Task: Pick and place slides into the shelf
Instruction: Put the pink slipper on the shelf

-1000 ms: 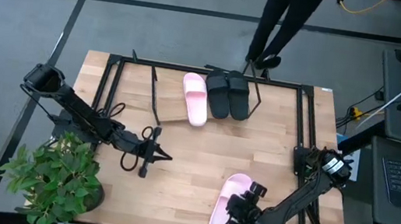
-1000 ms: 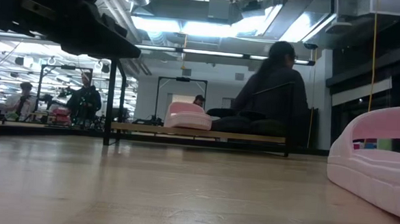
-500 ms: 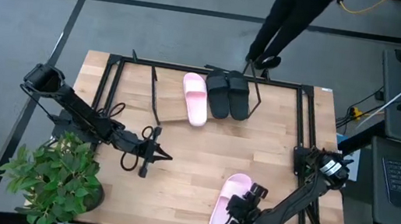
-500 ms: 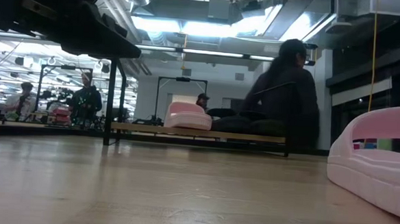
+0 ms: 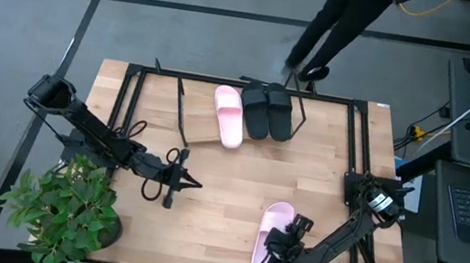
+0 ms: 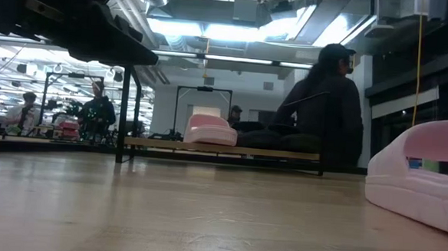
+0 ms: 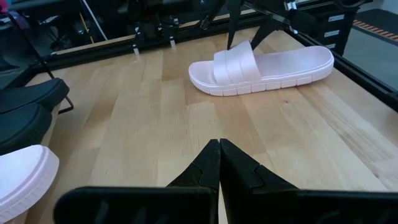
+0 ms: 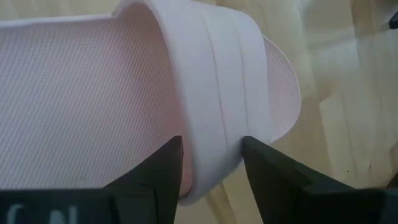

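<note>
On my left side, the left gripper [image 5: 193, 182] sits low over the table [image 5: 238, 178] with its jaws pressed fully together, holding nothing. A potted plant [image 5: 63, 209] stands near that arm's base corner. Ahead of these closed jaws, well apart, I see the loose pink slide [image 7: 261, 67] lying flat on the wood.

Past the left gripper toward the far edge, the shelf [image 5: 208, 128] carries three slides: a pink slide on the shelf [image 5: 229, 115] and, just beside it, two black slides [image 5: 268, 110] lying side by side. In the low view they rest along the slanted board, the pink one nearest the black upright post.

Further right, the right gripper [image 5: 272, 245] is down on the loose pink slide near the table's near edge. Its jaws stand partly open, one finger [image 8: 163, 165] inside the strap opening and the other outside, so the strap sits between them, both pads touching it. The sole rests on the table.

Beyond the table's far edge a person [image 5: 342, 22] stands.
</note>
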Controlling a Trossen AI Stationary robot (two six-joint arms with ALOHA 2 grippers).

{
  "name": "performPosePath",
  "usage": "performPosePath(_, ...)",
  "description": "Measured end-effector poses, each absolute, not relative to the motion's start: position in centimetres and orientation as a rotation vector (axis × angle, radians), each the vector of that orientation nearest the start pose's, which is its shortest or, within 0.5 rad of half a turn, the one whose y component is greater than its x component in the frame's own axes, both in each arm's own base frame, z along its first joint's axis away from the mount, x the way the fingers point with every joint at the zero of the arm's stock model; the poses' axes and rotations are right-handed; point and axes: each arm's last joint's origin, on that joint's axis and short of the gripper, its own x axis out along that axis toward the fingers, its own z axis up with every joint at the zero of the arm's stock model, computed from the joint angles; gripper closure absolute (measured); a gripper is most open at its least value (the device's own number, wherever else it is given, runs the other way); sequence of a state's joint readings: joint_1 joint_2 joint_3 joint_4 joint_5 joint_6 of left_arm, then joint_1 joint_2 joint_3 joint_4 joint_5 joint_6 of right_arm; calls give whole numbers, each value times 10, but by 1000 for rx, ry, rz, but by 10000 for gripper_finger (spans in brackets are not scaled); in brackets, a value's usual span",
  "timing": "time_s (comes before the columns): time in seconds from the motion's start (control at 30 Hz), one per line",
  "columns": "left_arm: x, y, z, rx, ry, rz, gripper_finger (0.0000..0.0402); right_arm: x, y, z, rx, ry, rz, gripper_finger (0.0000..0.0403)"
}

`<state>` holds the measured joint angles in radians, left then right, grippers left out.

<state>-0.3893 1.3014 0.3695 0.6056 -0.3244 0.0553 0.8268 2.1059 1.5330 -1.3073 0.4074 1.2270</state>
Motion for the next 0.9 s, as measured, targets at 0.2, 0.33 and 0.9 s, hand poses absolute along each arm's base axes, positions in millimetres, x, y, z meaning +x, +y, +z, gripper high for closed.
performPosePath(0.2, 220, -80, 167, 169, 304, -72, 401, 258, 257, 158, -93, 1343, -621, 236)
performPosePath(0.33, 220, -80, 167, 169, 304, -72, 401, 264, 252, 158, -74, 1343, -637, 297)
performPosePath(0.9, 220, -80, 167, 169, 303, -72, 401, 293, 223, 204, -218, 1298, -737, 388)
